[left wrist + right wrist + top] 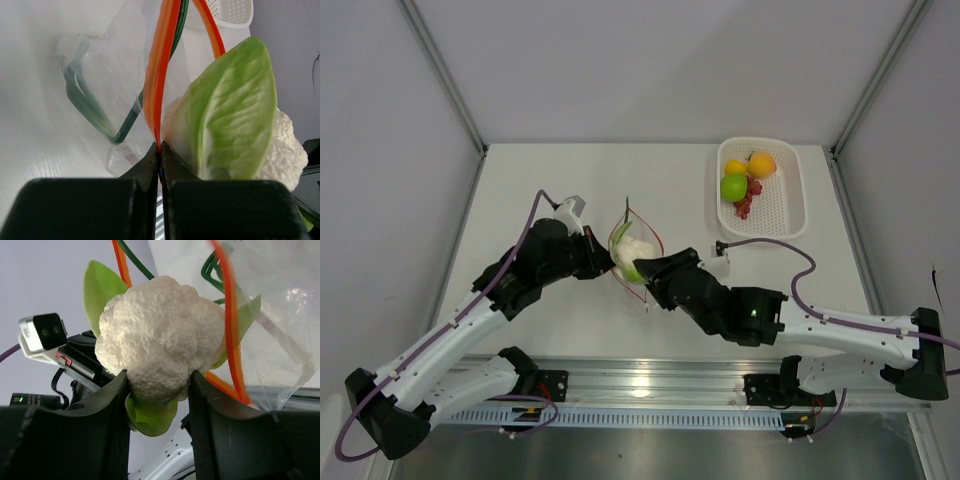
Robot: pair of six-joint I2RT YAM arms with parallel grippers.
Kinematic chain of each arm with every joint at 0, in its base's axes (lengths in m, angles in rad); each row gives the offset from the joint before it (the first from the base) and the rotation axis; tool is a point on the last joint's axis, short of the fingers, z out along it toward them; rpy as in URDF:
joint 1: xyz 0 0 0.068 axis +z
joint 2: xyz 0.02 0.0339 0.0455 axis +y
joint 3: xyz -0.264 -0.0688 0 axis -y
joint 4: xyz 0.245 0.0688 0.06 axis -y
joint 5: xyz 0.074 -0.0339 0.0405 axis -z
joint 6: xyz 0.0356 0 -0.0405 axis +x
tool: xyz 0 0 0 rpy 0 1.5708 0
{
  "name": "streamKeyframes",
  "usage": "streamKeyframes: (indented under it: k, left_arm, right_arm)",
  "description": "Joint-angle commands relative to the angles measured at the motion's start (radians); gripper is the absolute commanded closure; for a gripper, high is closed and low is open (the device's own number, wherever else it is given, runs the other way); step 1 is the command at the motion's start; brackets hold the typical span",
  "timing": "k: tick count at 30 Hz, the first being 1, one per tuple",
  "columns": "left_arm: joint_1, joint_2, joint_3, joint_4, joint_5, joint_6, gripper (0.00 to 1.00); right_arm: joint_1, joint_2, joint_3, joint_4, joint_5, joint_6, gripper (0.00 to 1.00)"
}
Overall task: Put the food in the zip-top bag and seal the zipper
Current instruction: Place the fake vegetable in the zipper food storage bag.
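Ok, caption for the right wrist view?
Right end effector grips the toy cauliflower beside the zip-top bag and its red-orange zipper.

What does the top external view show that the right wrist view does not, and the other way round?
Only top external: the white basket holding the green apple and orange fruit. Only right wrist: the right gripper clamping the toy cauliflower from both sides. Both: that cauliflower and the red-orange zipper.

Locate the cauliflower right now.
Top view: middle of the table. The right gripper clamps the cauliflower at the open mouth of the bag, whose strip the left gripper pinches.
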Motion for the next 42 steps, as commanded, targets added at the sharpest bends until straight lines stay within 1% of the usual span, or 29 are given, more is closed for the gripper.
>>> streamKeyframes:
  k: [1, 8, 13, 17, 18, 20, 22, 26, 28, 29, 30, 31, 32, 34, 38, 40, 41, 42]
  left_arm:
    - [-0.012, -0.015, 0.006, 0.044, 0.015, -0.004, 0.99]
    - [-0.017, -0.012, 0.010, 0.038, 0.022, 0.009, 1.00]
    - [-0.015, -0.010, 0.015, 0.037, 0.039, 0.022, 0.99]
    - [-0.017, 0.000, 0.021, 0.041, 0.055, 0.026, 1.00]
    - [-0.017, 0.000, 0.019, 0.043, 0.059, 0.026, 1.00]
    - [-0.018, 0.003, 0.021, 0.046, 0.070, 0.025, 0.99]
    - [-0.020, 0.008, 0.021, 0.048, 0.078, 0.025, 0.99]
    - [-0.027, 0.016, 0.024, 0.051, 0.093, 0.025, 0.99]
    - [-0.035, 0.022, 0.025, 0.052, 0.099, 0.023, 1.00]
    - [-0.037, 0.023, 0.024, 0.052, 0.098, 0.025, 1.00]
    - [-0.037, 0.023, 0.027, 0.048, 0.092, 0.025, 0.99]
    - [-0.038, 0.023, 0.029, 0.037, 0.084, 0.026, 0.99]
    - [-0.037, 0.020, 0.032, 0.031, 0.076, 0.029, 0.99]
    - [-0.037, 0.005, 0.027, 0.014, 0.039, 0.031, 0.99]
    - [-0.037, -0.006, 0.022, 0.009, 0.006, 0.035, 0.99]
    - [-0.037, -0.001, 0.025, 0.006, 0.006, 0.037, 0.99]
    - [-0.037, 0.002, 0.027, 0.008, 0.010, 0.037, 1.00]
    - [-0.037, 0.003, 0.027, 0.011, 0.010, 0.037, 0.99]
  right_arm:
    - [-0.024, 0.051, 0.097, -0.086, 0.059, -0.050, 0.99]
    - [-0.053, 0.107, 0.153, -0.185, 0.039, -0.116, 0.98]
    - [-0.093, 0.140, 0.157, -0.214, -0.022, -0.205, 0.98]
    - [-0.130, 0.182, 0.188, -0.205, -0.070, -0.315, 0.98]
    - [-0.136, 0.206, 0.203, -0.194, -0.085, -0.384, 0.98]
    - [-0.155, 0.234, 0.237, -0.199, -0.088, -0.441, 0.98]
    - [-0.164, 0.281, 0.288, -0.183, -0.096, -0.546, 0.96]
    - [-0.196, 0.392, 0.404, -0.208, -0.139, -0.703, 0.91]
    - [-0.207, 0.464, 0.487, -0.255, -0.145, -0.767, 0.84]
    - [-0.214, 0.481, 0.508, -0.270, -0.148, -0.784, 0.87]
    - [-0.215, 0.495, 0.527, -0.310, -0.140, -0.797, 0.93]
    - [-0.210, 0.493, 0.536, -0.324, -0.119, -0.788, 0.98]
    - [-0.195, 0.480, 0.524, -0.323, -0.076, -0.785, 1.00]
    - [-0.188, 0.417, 0.466, -0.275, -0.070, -0.786, 1.00]
    - [-0.202, 0.323, 0.408, -0.254, -0.078, -0.785, 1.00]
    - [-0.228, 0.302, 0.395, -0.240, -0.123, -0.814, 0.99]
    - [-0.239, 0.294, 0.391, -0.234, -0.154, -0.835, 0.96]
    - [-0.251, 0.291, 0.392, -0.228, -0.226, -0.872, 0.93]
